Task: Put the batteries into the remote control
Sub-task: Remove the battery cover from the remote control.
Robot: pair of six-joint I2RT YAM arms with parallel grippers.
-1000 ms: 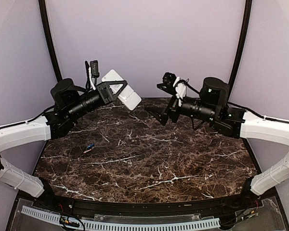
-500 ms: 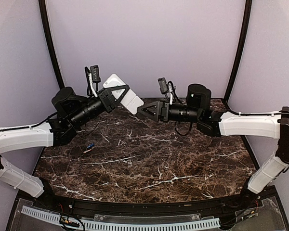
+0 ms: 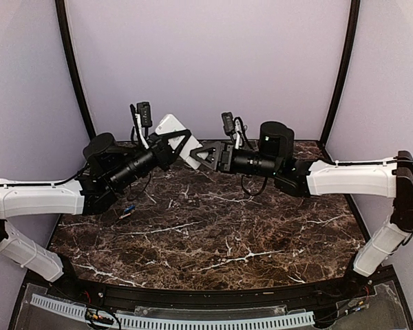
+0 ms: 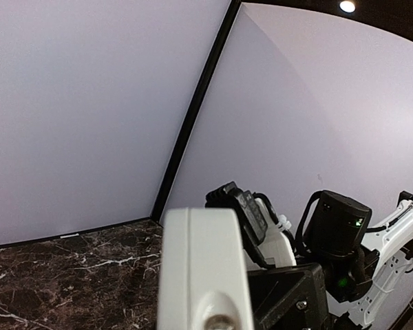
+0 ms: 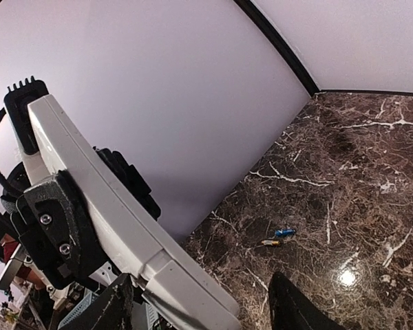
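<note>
Right gripper (image 3: 201, 155) had swung in over the last second from well apart to meet the remote control (image 3: 169, 125). Its two black fingers now stood on either side of the remote's lower end, narrowed from their widest spread but not closed. In the right wrist view a gap showed between one finger (image 5: 292, 309) and the white plastic, so it was not gripping. Left gripper (image 3: 173, 141) had stayed clamped across the middle of the remote, holding it tilted in the air with its upper end towards the back wall. It had carried the remote a little towards the right arm as that arm came across. Both arms were stretched out high and nearly level, forearms pointing at the remote from opposite sides, wrists almost meeting there. The batteries (image 3: 127, 210) lay on the marble table (image 3: 261, 234), well below the remote and on its left-arm side, close together and touched by neither gripper. Judging from this, the task was at an early stage. The approach looked like preparation to take hold of the remote's end, perhaps to work a cover loose or to steady it between two grips, though which face of the remote was turned to the right gripper could not be told. No battery had yet been picked up or loaded.
</note>
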